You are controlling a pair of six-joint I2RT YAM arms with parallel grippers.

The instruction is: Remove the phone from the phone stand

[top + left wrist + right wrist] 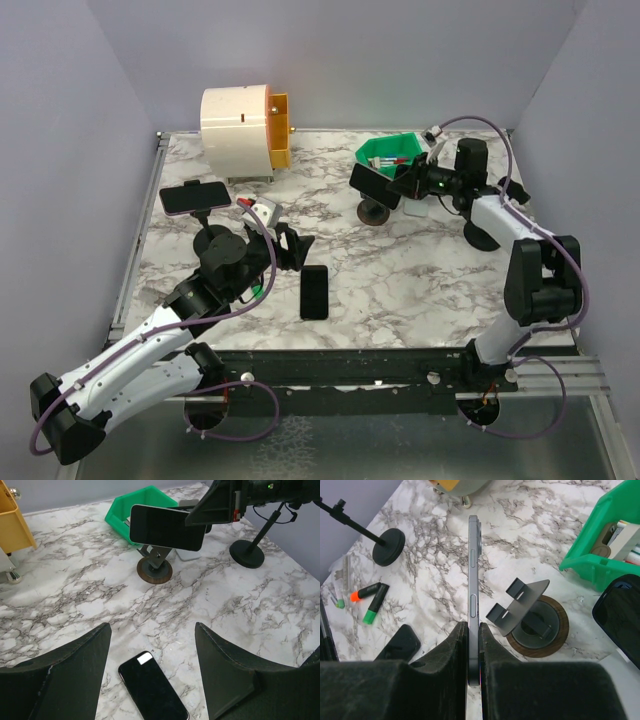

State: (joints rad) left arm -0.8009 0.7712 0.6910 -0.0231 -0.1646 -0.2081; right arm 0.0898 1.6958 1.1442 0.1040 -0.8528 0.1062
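1. Right tool [473,626]: closed on the phone [474,580]. In the right wrist view the two fingers [451,650] press flat against the phone's front and back faces near one end, and the rest of the phone projects beyond the fingertips, edge-on to the camera.

2. Phone position: held in the air right of centre toward the back of the table [420,270], long side roughly level. The phone stand [532,617] is just beside and below it. In the right wrist view a narrow gap separates the phone from the two hooks of the stand's cradle plate, which carry nothing. The stand's round brown-rimmed foot rests flat on the table.

3. Left tool [152,632]: wide open, holding nothing. It hangs above the table near the front centre, with a second phone [152,687] lying flat, screen dark, on the marble just below and between the fingers (no contact is visible).

4. Surroundings: a green bin [392,153] stands just behind the phone stand. A third phone [194,197] sits on a separate holder at the left side of the table. A black round base [483,237] with a thin rod stands right of the phone stand, near the right arm.
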